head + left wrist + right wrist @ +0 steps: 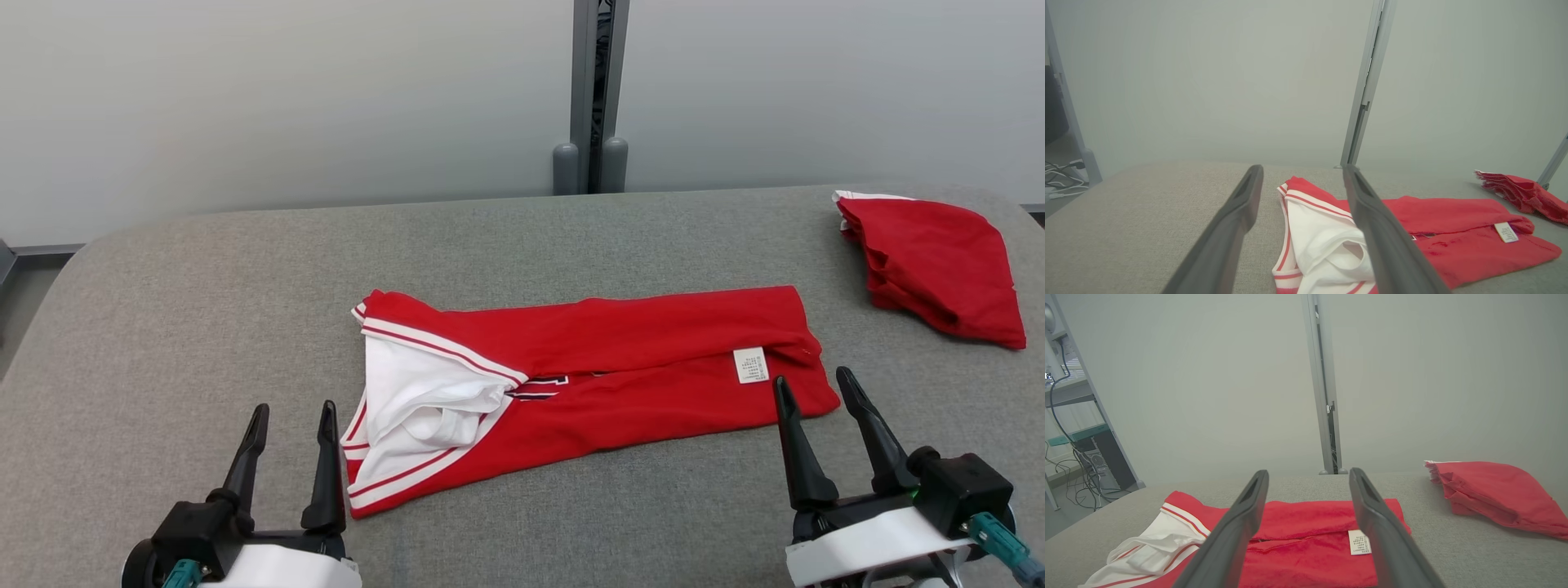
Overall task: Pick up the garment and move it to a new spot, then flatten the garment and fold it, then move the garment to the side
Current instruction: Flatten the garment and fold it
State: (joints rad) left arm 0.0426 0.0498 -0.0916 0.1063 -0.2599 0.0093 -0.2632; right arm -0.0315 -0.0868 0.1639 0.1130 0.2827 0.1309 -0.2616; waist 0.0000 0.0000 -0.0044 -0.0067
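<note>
- Garment: a red piece with white and red striped trim lies as a long folded band across the middle of the grey table. Its white inside shows at the robot's left end, and a small white label sits near its right end.
- Left gripper: the two dark fingers stand wide apart with nothing between them. It is held well above the table at the near edge, just beside the white end of the garment and apart from it.
- Right gripper: the fingers are spread wide and hold nothing. The tips point at the garment's near right corner, close to the label. In the head view its left finger overlaps the cloth's edge, though it may be hovering above rather than touching.
- Second red cloth: it lies bunched at the far right corner of the table, well apart from the garment.
</note>
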